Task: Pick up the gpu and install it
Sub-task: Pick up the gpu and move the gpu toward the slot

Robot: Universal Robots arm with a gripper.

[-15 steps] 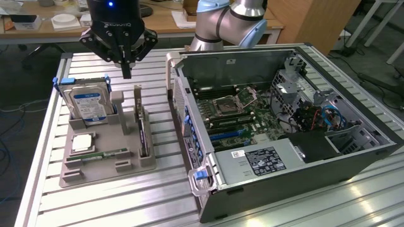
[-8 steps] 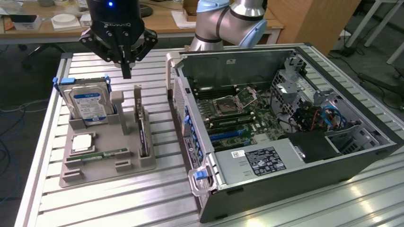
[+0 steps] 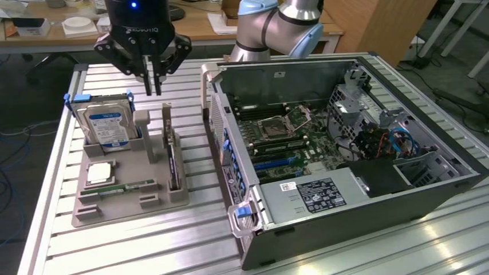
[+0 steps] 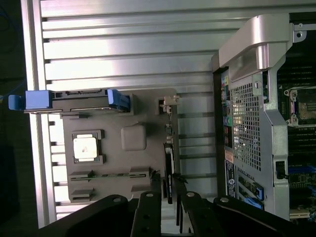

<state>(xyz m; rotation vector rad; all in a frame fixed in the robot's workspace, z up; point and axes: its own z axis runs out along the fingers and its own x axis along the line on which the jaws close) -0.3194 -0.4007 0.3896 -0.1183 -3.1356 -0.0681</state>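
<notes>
The gpu (image 3: 171,163) is a thin dark card standing on edge in a slot at the right side of the grey parts tray (image 3: 122,209). In the wrist view the gpu (image 4: 169,165) shows edge-on as a narrow dark strip. My gripper (image 3: 153,91) hangs well above the tray's far end, behind the gpu and beside the hard drive, touching nothing. Its two black fingers (image 4: 148,215) stand a little apart with nothing between them, and the gpu's edge lines up with the gap.
An open computer case (image 3: 428,172) with its motherboard (image 3: 283,132) exposed lies at the exterior view's right. The tray also holds a silver hard drive (image 3: 107,129), a processor (image 3: 99,172) and a green memory stick (image 3: 122,186). Everything rests on a ribbed aluminium table (image 3: 153,246).
</notes>
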